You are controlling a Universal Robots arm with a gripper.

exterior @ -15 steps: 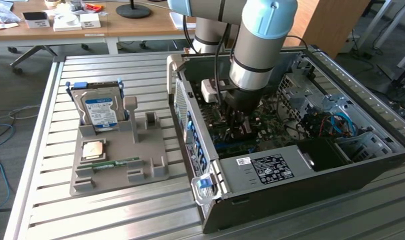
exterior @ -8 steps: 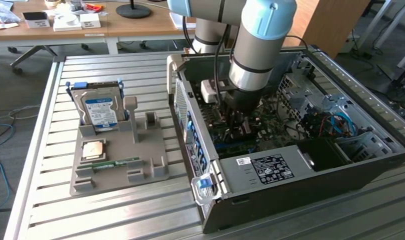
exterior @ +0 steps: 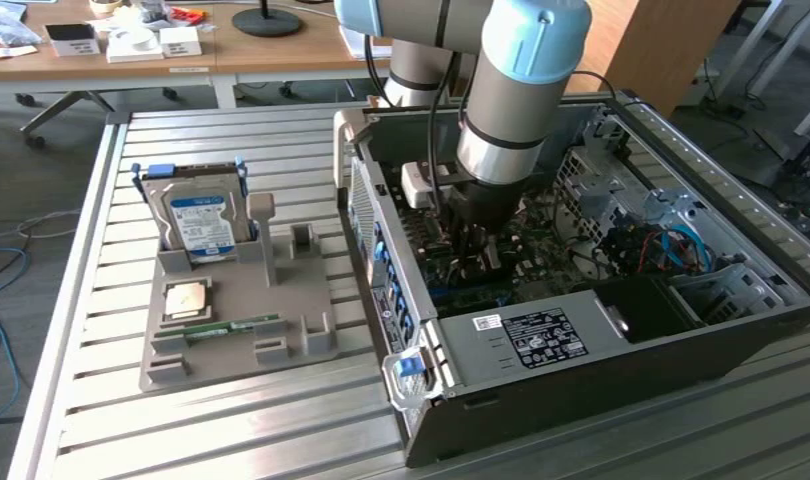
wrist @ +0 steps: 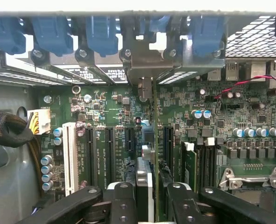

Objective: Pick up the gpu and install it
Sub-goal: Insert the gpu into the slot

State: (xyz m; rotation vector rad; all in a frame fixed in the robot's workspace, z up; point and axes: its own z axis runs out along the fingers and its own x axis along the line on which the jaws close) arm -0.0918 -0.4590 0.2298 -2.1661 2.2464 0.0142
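The gripper (wrist: pixel 152 198) is clamped on the gpu (wrist: pixel 154 140) — held edge-on. It hangs inside the computer case (exterior: pixel 619 340), just above the motherboard (wrist: pixel 222 116) slots.

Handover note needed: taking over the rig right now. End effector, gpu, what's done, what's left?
End effector: down inside the open PC case, over the motherboard, closed on the gpu.
gpu: held edge-on above the expansion slots, its silver bracket up against the case's rear slot openings with the blue clips.
Done: gpu is off the grey parts tray; the hard drive and memory stick remain there.
Left: I cannot tell whether the card is fully seated; release and retreat not yet done.
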